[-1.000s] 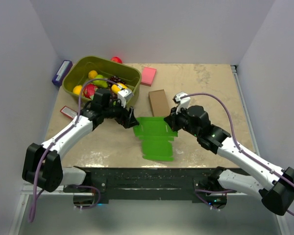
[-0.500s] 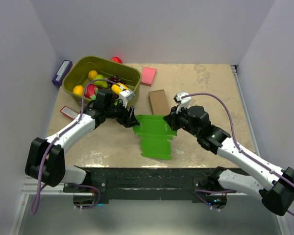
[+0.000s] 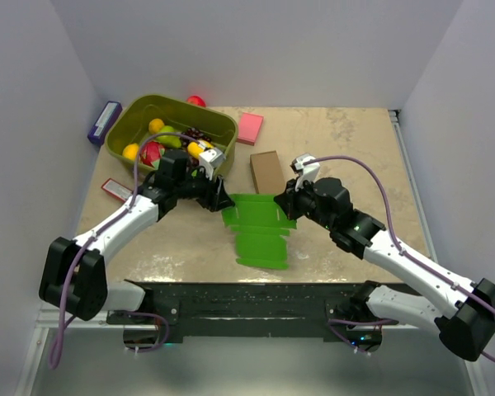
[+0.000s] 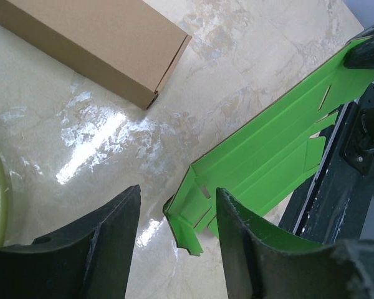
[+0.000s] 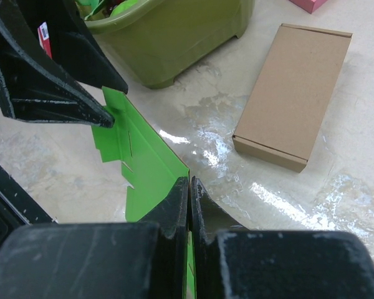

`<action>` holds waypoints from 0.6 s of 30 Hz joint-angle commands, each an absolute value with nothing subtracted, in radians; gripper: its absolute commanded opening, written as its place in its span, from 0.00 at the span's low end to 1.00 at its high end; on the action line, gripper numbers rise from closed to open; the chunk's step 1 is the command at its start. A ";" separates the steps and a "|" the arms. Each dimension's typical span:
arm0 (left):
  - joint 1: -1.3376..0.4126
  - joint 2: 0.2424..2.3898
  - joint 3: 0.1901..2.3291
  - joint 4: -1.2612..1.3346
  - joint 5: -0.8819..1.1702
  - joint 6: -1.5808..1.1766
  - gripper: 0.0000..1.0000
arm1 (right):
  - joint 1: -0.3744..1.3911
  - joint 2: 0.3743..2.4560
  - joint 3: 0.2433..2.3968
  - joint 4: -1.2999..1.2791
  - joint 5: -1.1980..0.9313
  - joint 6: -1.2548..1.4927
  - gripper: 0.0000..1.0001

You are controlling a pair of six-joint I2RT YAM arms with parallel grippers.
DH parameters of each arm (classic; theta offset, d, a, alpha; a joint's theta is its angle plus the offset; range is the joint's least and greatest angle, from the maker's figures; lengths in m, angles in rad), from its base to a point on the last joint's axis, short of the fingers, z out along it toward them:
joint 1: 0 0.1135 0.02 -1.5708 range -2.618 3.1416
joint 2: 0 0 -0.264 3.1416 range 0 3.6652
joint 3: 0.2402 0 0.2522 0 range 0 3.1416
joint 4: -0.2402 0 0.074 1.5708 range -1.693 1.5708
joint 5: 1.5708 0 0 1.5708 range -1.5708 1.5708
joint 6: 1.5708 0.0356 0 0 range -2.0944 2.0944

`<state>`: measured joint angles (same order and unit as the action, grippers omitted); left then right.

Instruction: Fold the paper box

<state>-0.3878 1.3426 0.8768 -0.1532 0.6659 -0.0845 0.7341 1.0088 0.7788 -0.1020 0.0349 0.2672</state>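
Beige marbled surface (image 3: 346,148) carries an olive tub (image 3: 181,102), pink pad (image 3: 249,128), brown cardboard box (image 3: 266,172), and red-white packet (image 3: 114,189), with the green paper box (image 3: 260,243) held up above it.

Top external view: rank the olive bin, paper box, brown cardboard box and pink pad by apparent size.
1. olive bin
2. paper box, held up partly unfolded
3. brown cardboard box
4. pink pad
All gaps look clear; the bin sits farthest back yet still looks largest.

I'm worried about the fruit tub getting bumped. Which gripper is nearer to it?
Left. The left gripper sits just off the tub, at its near right corner; the right gripper is farther right, across the paper box, by the brown box.
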 commanded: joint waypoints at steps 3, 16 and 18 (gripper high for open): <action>-0.426 1.313 0.865 -0.097 0.646 -0.089 0.42 | 0.736 1.011 0.782 -0.057 0.034 0.284 0.00; -0.518 1.285 0.873 -0.126 0.398 -0.087 0.20 | 0.738 1.029 0.778 -0.048 0.089 0.308 0.00; -0.534 1.285 0.877 -0.132 0.370 -0.087 0.20 | 0.736 1.034 0.779 -0.049 0.100 0.310 0.00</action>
<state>-0.5030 1.3155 0.8692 -0.1410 0.4656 -0.0864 0.7341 1.0286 0.7788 -0.0967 0.0605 0.2840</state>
